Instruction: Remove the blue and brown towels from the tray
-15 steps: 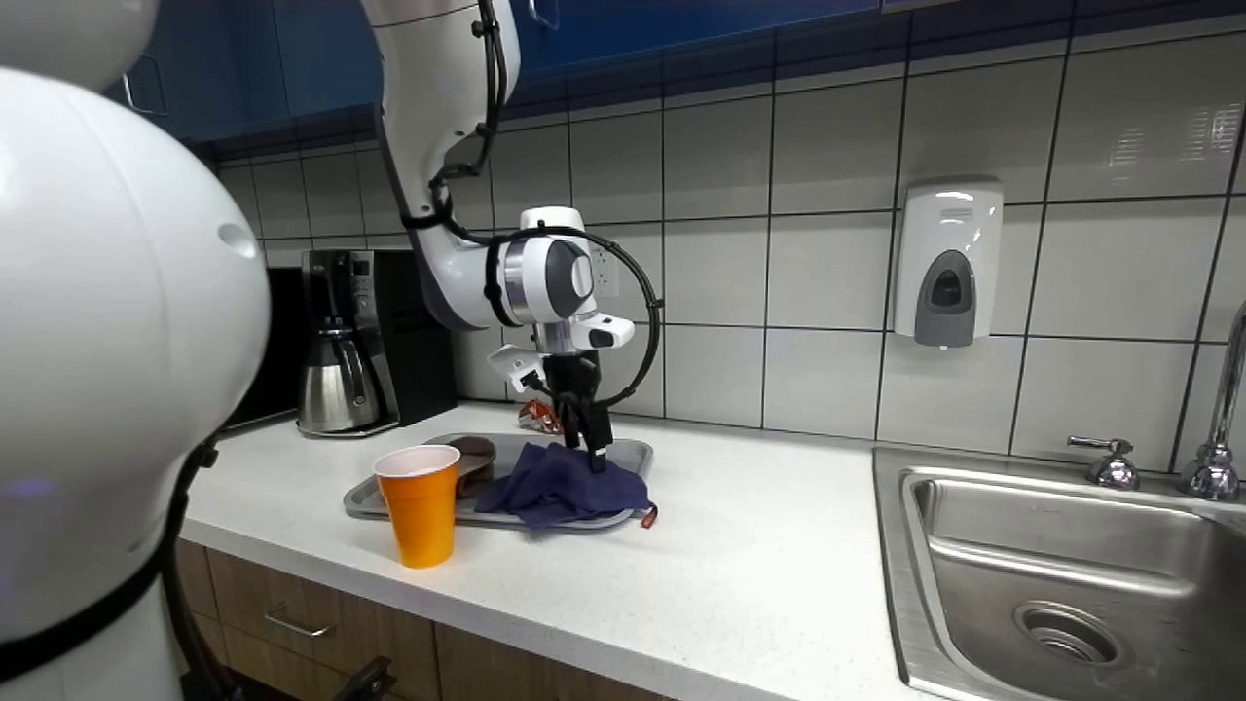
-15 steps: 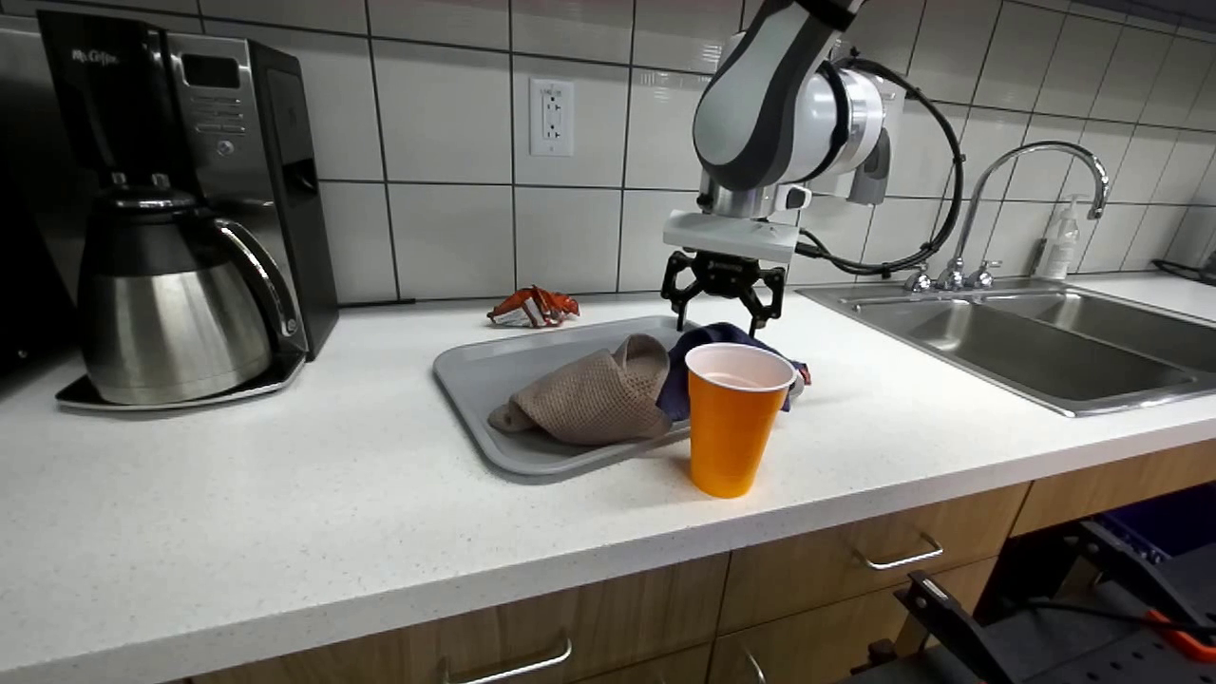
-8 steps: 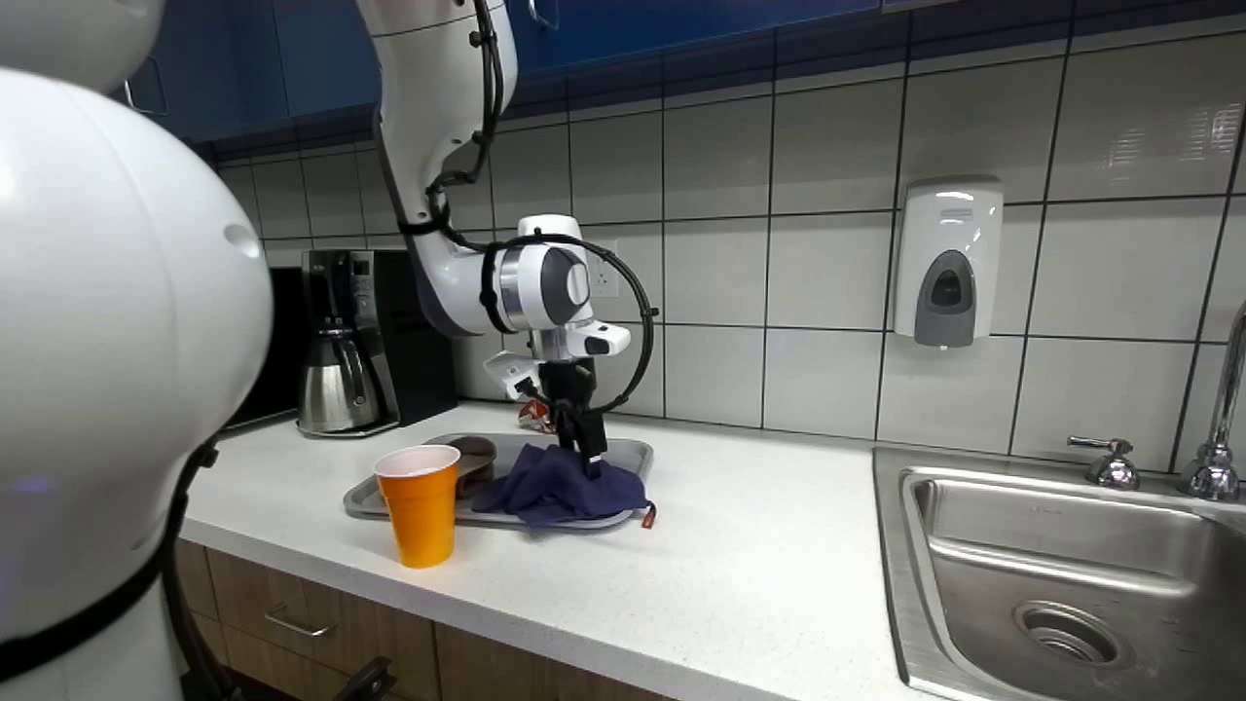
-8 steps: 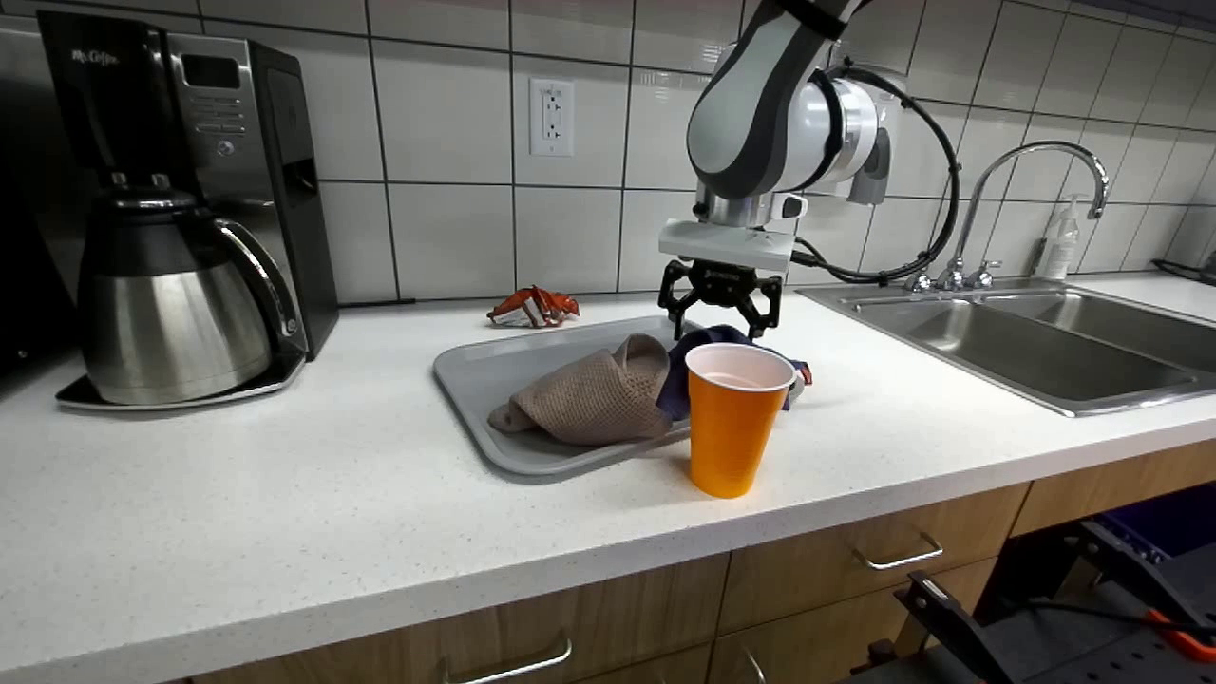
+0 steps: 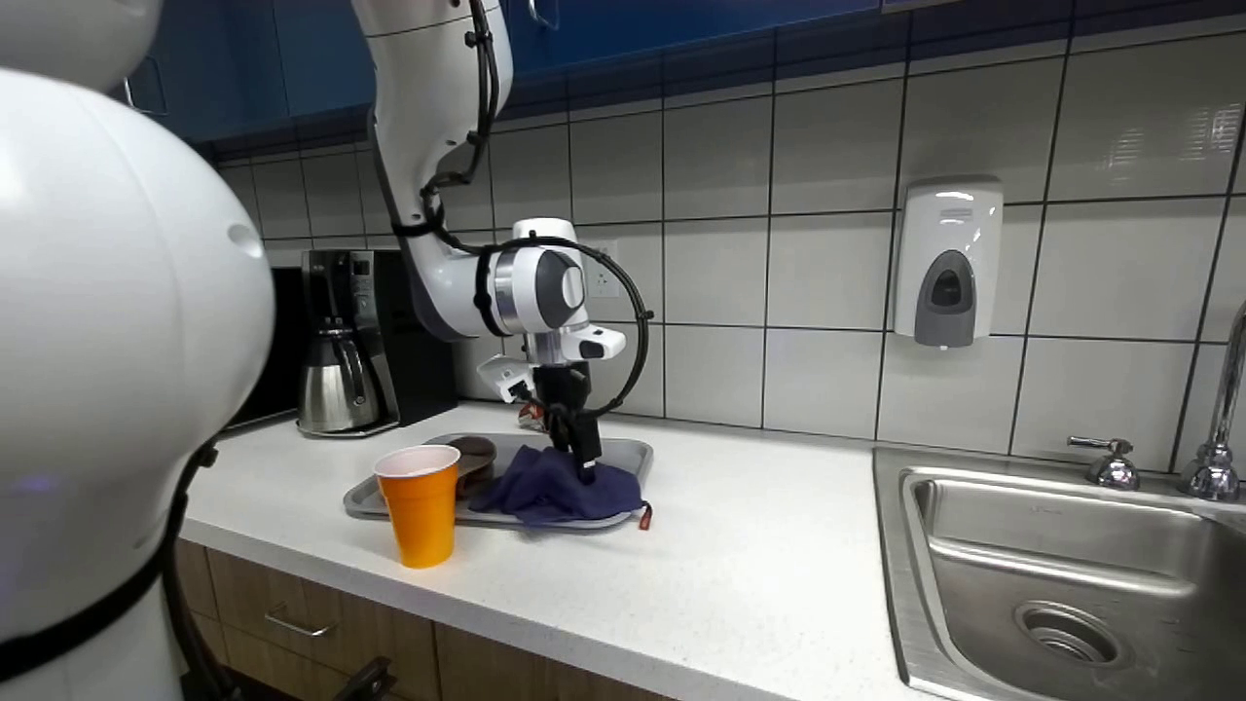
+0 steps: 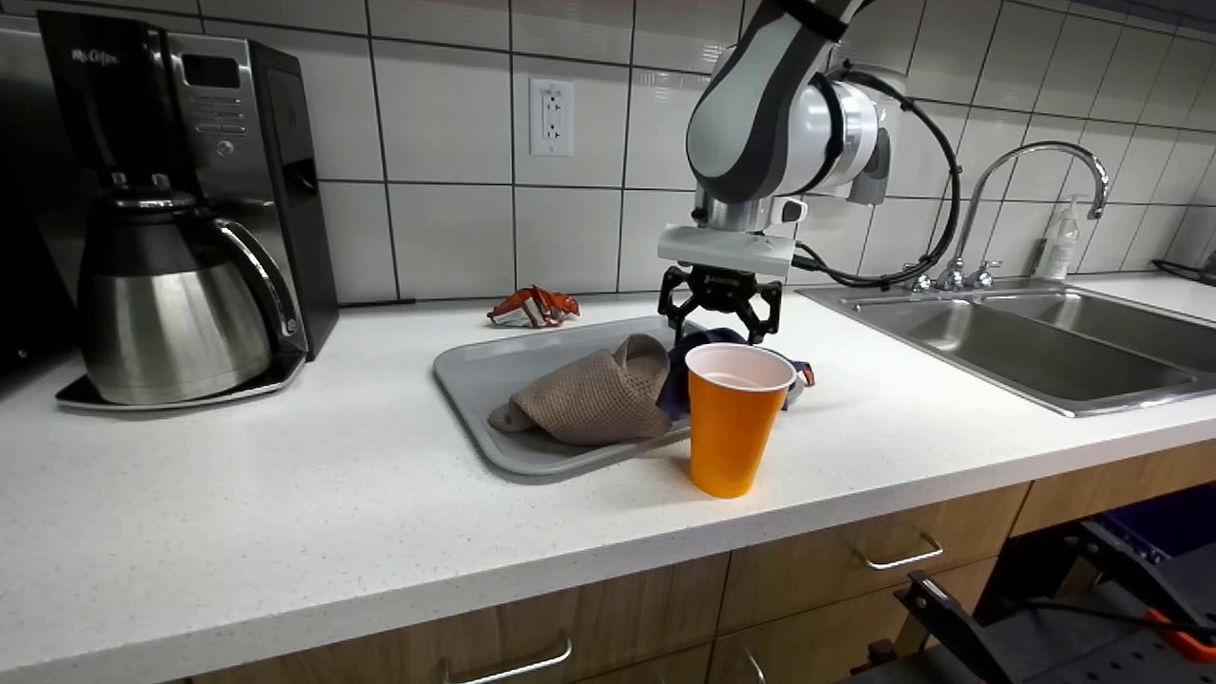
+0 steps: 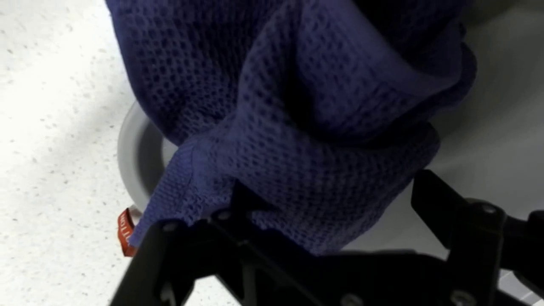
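Blue towel (image 7: 276,136) lies on the tray (image 6: 508,366) beside the brown towel (image 6: 598,399); we see one blue fold between the parted jaws of the gripper (image 6: 718,334), so closing should pinch it.

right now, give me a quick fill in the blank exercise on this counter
Of the brown towel and blue towel, the tool is nearer the ____ one.
The tool's jaws stand ____, not shut.
The orange cup stands ____, mouth up.
The tray is ____ in color.

Missing words: blue; open; upright; gray.
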Controlling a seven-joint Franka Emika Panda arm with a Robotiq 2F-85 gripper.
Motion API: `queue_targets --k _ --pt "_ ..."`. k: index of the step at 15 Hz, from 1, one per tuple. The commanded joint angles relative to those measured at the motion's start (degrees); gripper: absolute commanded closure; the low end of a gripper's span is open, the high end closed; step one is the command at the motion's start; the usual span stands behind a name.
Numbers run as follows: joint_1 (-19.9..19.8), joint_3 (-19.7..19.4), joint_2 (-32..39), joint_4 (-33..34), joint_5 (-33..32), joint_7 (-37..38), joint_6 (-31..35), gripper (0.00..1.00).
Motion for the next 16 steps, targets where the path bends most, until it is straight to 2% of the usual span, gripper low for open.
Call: queue_targets --k 1,4,9,11,16 --pt "1.0 -0.4 -2.7 -2.3 1.0 0.7 -1.5 0.34" --pt "1.3 -0.4 -3.4 -3.2 0.8 0.9 -1.5 0.6" --pt "1.4 -0.8 -5.5 -4.8 0.1 1.4 -1.6 0.97" --pt "1.4 -1.0 -6.9 -5.8 -0.5 1.6 -1.7 1.0" --pt "1.1 -1.5 -12.0 -8.7 -2.7 2.6 -1.8 0.97"
